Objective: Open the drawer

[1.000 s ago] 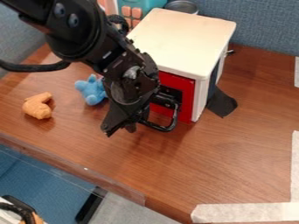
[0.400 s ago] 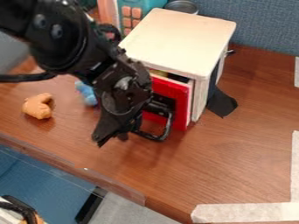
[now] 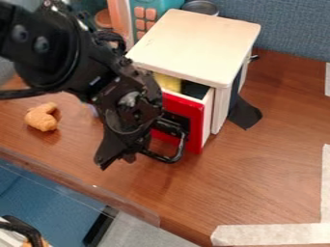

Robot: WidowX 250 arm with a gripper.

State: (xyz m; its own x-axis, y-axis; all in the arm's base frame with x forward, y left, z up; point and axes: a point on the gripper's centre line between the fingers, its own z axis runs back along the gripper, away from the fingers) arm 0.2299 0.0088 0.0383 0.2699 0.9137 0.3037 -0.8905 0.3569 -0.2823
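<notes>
The drawer [image 3: 196, 134] stands partly pulled out of a box-shaped cabinet [image 3: 193, 46], its flat, bright red front just beside the black gripper [image 3: 117, 162]. The gripper is against the rounded, bar-like black handle [image 3: 180, 148]; whether it is clenched on it or released cannot be told. Its tip slants down over the table, and the black arm [image 3: 58, 53] slopes down to it from the upper left, bulky and rounded at the joints. Behind the red front, the drawer's pale side wall shows, with a yellow thing [image 3: 168, 82] inside beside a dark part. The cabinet has a smooth, pale top with rounded corners, and a limp-looking black piece [image 3: 244, 114] lies at its far side. The table [image 3: 258, 164] has streaky brown wood grain. Further out are a lumpy orange toy [image 3: 42, 117], a round metal container [image 3: 200, 6] behind the cabinet, and matte, pale tape [image 3: 274, 234] near the table's front.
</notes>
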